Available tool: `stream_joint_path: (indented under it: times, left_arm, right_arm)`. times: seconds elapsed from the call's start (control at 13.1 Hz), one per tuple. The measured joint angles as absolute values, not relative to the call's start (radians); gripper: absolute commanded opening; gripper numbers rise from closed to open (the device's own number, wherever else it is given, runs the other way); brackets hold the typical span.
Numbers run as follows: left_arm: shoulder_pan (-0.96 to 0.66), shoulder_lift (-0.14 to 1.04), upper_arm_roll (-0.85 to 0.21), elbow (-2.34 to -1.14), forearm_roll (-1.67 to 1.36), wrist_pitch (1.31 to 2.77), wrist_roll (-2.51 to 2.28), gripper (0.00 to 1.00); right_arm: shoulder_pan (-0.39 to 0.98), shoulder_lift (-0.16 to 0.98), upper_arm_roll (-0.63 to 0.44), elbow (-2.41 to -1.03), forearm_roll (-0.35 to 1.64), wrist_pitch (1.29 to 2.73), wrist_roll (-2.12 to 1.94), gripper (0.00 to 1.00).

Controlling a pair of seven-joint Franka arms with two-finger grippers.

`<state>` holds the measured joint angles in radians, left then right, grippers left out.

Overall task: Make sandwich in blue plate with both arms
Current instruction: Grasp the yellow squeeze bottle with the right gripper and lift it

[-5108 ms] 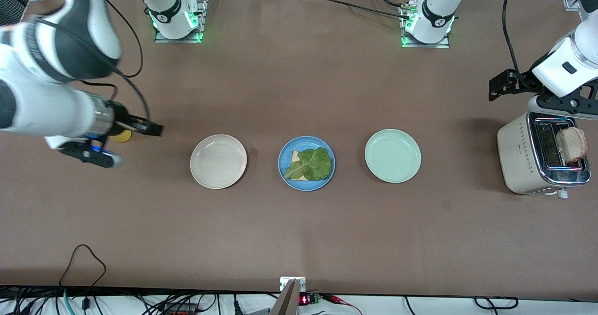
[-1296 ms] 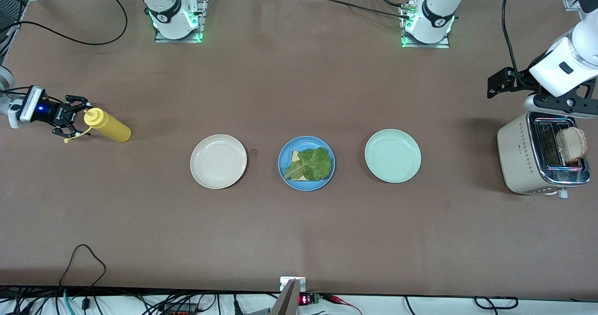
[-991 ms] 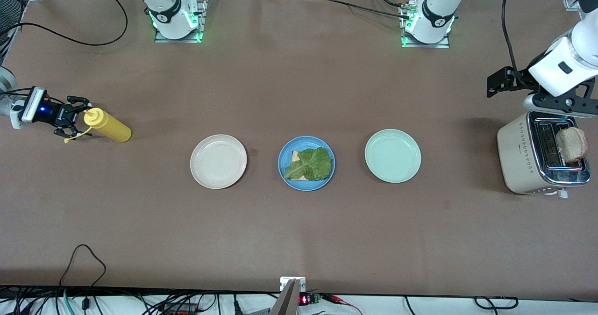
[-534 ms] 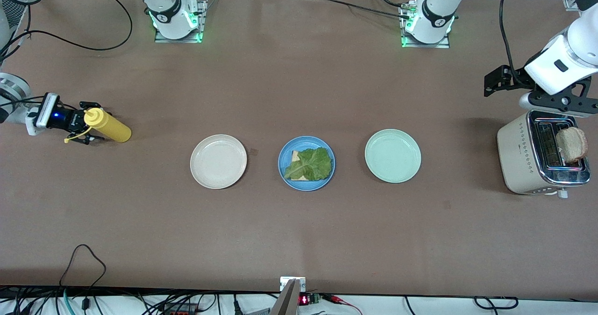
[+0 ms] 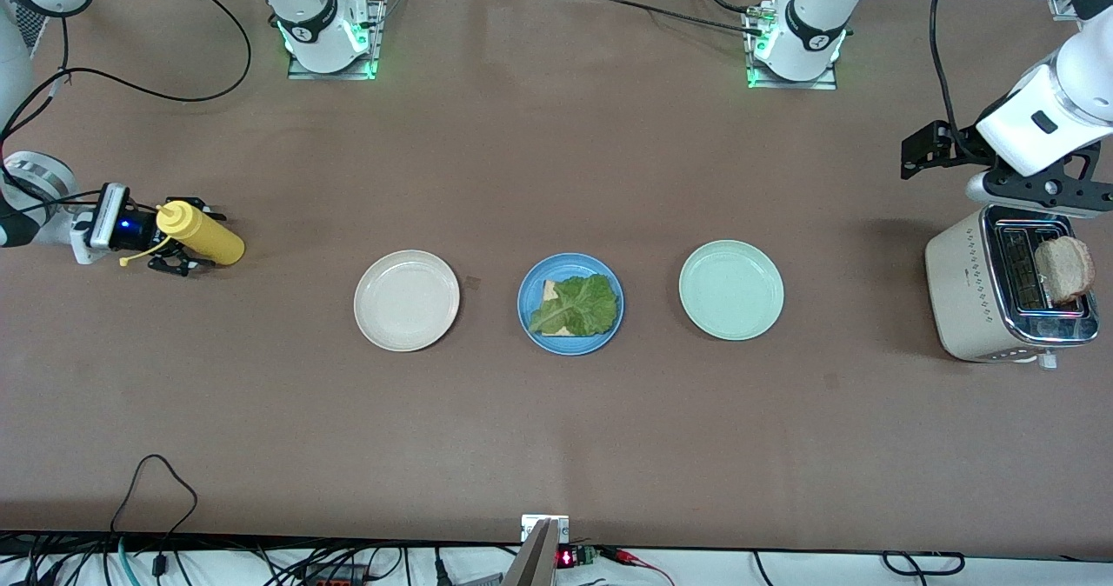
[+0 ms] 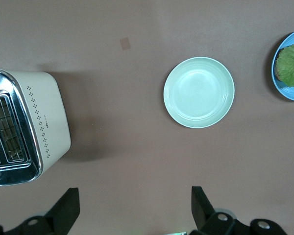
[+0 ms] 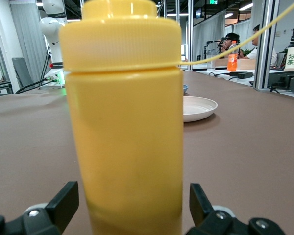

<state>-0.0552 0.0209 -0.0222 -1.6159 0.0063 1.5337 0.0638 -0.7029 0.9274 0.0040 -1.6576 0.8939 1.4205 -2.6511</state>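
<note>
The blue plate (image 5: 610, 325) sits mid-table between two other plates. On it lies a toast slice (image 5: 549, 289) under a green lettuce leaf (image 5: 577, 306); the plate (image 6: 279, 81) and the lettuce (image 6: 291, 63) also show in the left wrist view. Another bread slice (image 5: 1063, 269) sticks up from the toaster (image 5: 978, 295). My left gripper (image 6: 133, 208) hangs open and holds nothing, up in the air at the toaster's edge (image 5: 1035, 193). My right gripper (image 5: 184, 236) is open, its fingers on either side of an upright yellow squeeze bottle (image 5: 204, 236), which fills the right wrist view (image 7: 125, 122).
A cream plate (image 5: 406, 300) lies toward the right arm's end, a mint-green plate (image 5: 731, 289) toward the left arm's end. The mint-green plate (image 6: 199, 92) and the toaster (image 6: 44, 122) show below the left wrist. The bottle stands near the table's edge.
My right gripper has slid toward the yellow bottle, so its open fingers now straddle it. The left arm has shifted slightly above the toaster. Plates and food are unmoved.
</note>
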Motion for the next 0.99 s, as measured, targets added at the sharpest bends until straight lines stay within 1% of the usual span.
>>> stream_joint_path:
  times: [0.08, 0.15, 0.23, 0.3, 0.38, 0.69, 0.99]
  left_arm:
    - [-0.055, 0.021, -0.022, -1.616, 0.006, 1.534, 0.064, 1.0]
    - [-0.055, 0.021, -0.022, -1.616, 0.006, 1.534, 0.064, 1.0]
    - [-0.055, 0.021, -0.022, -1.616, 0.006, 1.534, 0.064, 1.0]
    - [-0.055, 0.021, -0.022, -1.616, 0.006, 1.534, 0.064, 1.0]
    - [-0.055, 0.021, -0.022, -1.616, 0.006, 1.534, 0.064, 1.0]
    - [-0.055, 0.021, -0.022, -1.616, 0.006, 1.534, 0.064, 1.0]
    - [-0.055, 0.021, -0.022, -1.616, 0.006, 1.534, 0.064, 1.0]
  right_arm:
    - [-0.696, 0.928, 0.004, -1.658, 0.894, 1.421, -2.651, 0.77]
    - [-0.691, 0.928, 0.004, -1.657, 0.894, 1.421, -2.651, 0.51]
    - [-0.687, 0.928, 0.004, -1.657, 0.894, 1.421, -2.651, 0.28]
    - [-0.683, 0.928, 0.004, -1.657, 0.894, 1.423, -2.651, 0.12]
    - [-0.679, 0.928, 0.004, -1.657, 0.894, 1.426, -2.651, 0.0]
    - [-0.651, 0.926, 0.004, -1.646, 0.888, 1.429, -2.651, 0.0]
    - [-0.57, 0.895, 0.004, -1.621, 0.888, 1.487, -2.603, 0.0]
